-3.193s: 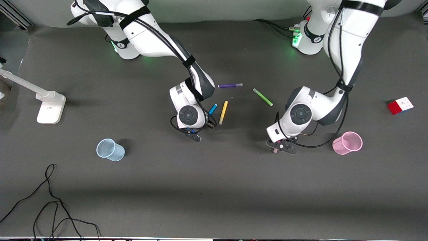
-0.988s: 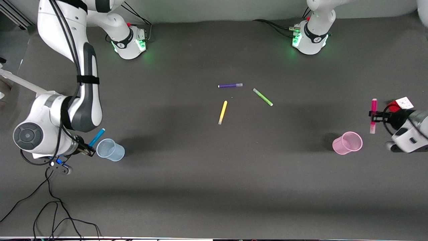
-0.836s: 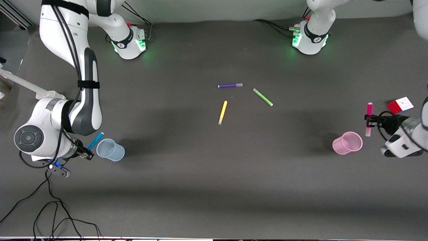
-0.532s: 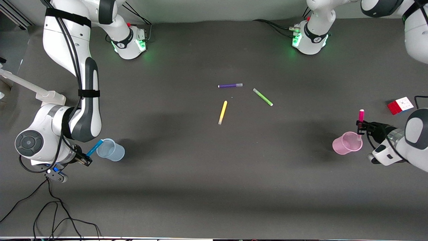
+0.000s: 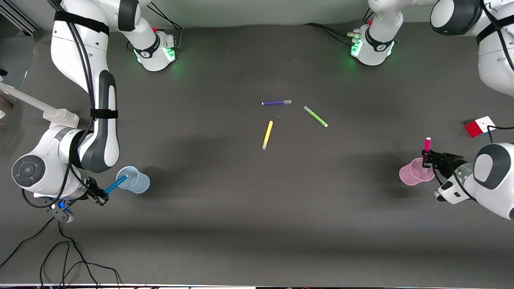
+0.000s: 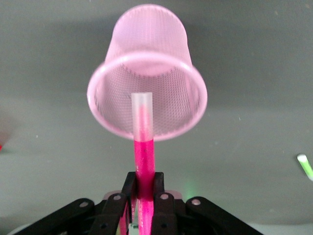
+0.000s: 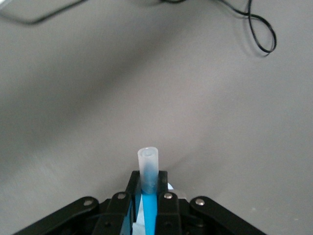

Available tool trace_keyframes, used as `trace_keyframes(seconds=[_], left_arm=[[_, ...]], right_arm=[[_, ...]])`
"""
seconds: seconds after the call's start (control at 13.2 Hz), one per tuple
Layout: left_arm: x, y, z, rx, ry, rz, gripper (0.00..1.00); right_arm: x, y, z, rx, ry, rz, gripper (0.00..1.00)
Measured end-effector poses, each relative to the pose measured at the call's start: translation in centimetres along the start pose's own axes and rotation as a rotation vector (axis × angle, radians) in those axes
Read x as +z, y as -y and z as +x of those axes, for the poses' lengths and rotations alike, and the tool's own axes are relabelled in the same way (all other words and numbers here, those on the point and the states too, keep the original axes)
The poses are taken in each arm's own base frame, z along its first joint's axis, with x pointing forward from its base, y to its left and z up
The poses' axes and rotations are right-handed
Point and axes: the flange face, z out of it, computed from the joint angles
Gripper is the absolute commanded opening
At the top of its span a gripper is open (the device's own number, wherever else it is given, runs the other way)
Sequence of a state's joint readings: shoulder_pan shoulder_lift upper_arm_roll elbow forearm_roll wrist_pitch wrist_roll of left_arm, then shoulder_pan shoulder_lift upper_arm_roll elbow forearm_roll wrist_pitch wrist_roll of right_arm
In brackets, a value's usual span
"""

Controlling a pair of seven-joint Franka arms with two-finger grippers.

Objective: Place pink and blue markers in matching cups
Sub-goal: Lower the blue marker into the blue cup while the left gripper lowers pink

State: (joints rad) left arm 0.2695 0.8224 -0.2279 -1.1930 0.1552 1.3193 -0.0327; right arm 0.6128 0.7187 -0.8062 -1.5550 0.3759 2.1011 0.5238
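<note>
On your dark grey table [image 5: 257, 224], your right gripper [image 5: 105, 194] pinches the blue marker [image 5: 116, 184] tipped into the blue cup [image 5: 134, 182] near the right arm's edge, and your left gripper [image 5: 426, 157] pinches the pink marker [image 5: 427, 145] over the pink cup [image 5: 413, 176] near the left arm's edge.

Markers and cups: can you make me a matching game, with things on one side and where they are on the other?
Things:
1. pink marker
2. blue marker
3. yellow marker
4. cube

Places:
A. lying on the table, nearer the front camera than the purple marker
B. held in the left pincer, over the pink cup
C. on the table toward the left arm's end
D. held in the right pincer, tip at the blue cup

Pairs: 1-B, 2-D, 3-A, 4-C
</note>
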Motion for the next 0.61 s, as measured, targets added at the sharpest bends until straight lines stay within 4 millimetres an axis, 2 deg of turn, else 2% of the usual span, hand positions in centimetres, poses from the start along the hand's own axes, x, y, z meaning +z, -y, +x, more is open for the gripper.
trace_keyframes(seconds=[0.23,0.3,0.38,0.46,0.61], left_arm=[[0.8,-0.1,1.2,-0.004,-0.017,0.003,0.00],[0.9,-0.1,1.4,-0.004,-0.026,0.003,0.29],[0.9,-0.1,1.5,-0.004,-0.035,0.003,0.69],[0.8,-0.1,1.6,-0.004,-0.042,0.004,1.00],[0.6,-0.1,1.6,-0.005,-0.049,0.004,1.00]], right_arm=[[0.3,0.2,-0.1,0.058,-0.009,0.000,0.00],[0.5,0.2,-0.1,0.087,-0.011,-0.002,0.00],[0.6,0.3,-0.1,0.109,-0.013,-0.005,0.00],[0.8,0.4,-0.2,0.120,-0.016,-0.011,0.00],[1.0,0.8,-0.7,0.147,-0.028,-0.034,0.00]])
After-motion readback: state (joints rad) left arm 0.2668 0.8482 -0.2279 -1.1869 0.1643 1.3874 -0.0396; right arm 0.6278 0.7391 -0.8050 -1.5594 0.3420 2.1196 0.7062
